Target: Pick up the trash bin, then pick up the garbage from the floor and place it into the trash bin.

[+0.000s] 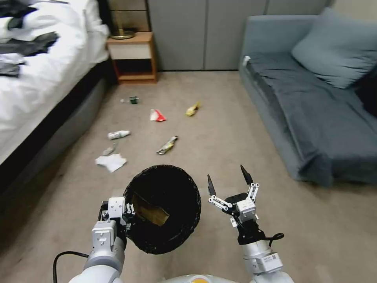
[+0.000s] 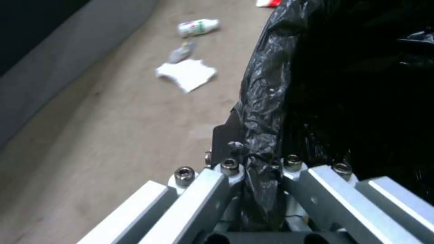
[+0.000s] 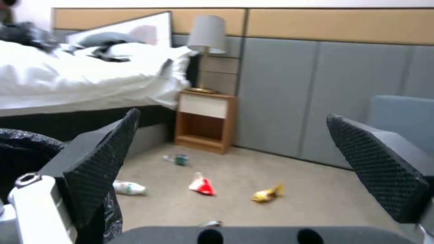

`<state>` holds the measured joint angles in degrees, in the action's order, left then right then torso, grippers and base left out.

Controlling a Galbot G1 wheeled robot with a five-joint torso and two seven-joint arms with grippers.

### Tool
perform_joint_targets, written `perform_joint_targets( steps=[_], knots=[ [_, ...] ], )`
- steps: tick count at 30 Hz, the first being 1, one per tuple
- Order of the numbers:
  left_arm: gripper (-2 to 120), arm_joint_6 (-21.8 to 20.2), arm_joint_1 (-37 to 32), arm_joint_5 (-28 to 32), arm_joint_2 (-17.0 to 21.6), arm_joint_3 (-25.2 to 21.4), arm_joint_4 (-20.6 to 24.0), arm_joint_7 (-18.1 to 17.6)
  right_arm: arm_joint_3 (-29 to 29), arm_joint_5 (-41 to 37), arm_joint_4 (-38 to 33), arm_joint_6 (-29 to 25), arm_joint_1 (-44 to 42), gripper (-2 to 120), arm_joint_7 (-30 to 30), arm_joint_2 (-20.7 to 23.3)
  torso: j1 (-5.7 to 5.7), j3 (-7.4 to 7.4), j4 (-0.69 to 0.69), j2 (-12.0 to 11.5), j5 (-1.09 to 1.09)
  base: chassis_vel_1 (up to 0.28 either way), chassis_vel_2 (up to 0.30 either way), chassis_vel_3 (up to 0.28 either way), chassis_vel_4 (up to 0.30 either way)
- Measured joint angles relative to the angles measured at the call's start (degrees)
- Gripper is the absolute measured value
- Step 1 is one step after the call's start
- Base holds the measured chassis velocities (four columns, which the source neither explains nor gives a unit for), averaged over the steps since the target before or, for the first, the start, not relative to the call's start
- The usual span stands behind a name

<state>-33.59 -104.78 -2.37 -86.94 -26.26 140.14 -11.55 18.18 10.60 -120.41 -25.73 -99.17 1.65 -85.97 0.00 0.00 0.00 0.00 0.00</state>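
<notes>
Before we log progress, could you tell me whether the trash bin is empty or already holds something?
Not empty: a tan paper piece lies inside the trash bin, held at its rim by the left tool. Anything beneath it cannot be told.

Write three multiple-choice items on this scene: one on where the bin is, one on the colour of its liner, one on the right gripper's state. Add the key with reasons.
1. Where is the bin?
A. On the sofa
B. Held at its rim by the left gripper
C. Under the nightstand

2. What colour is its liner?
A. Black
B. Blue
C. Clear

3. What state is the right gripper in?
A. Shut on a wrapper
B. Shut on the bin
C. Open and empty

Key: 1 B, the left wrist view shows the fingers clamped over the lined rim. 2 A, glossy black plastic covers the rim. 3 C, its fingers stand wide apart with only floor between them.
</notes>
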Motion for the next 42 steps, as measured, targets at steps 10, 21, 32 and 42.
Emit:
perform_joint_targets(
  steps=[10, 21, 32, 42],
  knots=[
    [0, 0.27, -0.04, -0.29, -0.03, 0.20, -0.11, 0.00, -0.01, 0.06, -0.01, -0.30, -0.10, 100, 0.28, -0.15, 0.00, 0.00, 0.01, 0.00, 0.00, 0.105, 0.108, 0.108, 0.105],
    [0, 0.38, -0.01, -0.41, -0.08, 0.27, -0.15, -0.01, -0.03, 0.16, -0.18, -0.35, -0.19, 100, 0.33, -0.30, 0.00, 0.00, 0.00, 0.00, 0.00, 0.003, 0.006, 0.006, 0.005],
    [0, 0.47, 0.01, -0.63, -0.11, 0.28, -0.22, 0.00, 0.12, 0.16, 0.00, -0.73, -0.17, 100, 0.39, -0.46, 0.00, 0.00, 0.00, 0.00, 0.00, -0.004, 0.003, 0.006, -0.004],
    [0, 0.53, 0.04, -0.81, -0.15, 0.36, -0.28, 0.05, 0.17, 0.01, 0.01, -0.77, -0.13, 100, 0.45, -0.45, 0.00, 0.00, 0.00, 0.00, 0.00, -0.145, 0.131, 0.145, -0.139]
  ],
)
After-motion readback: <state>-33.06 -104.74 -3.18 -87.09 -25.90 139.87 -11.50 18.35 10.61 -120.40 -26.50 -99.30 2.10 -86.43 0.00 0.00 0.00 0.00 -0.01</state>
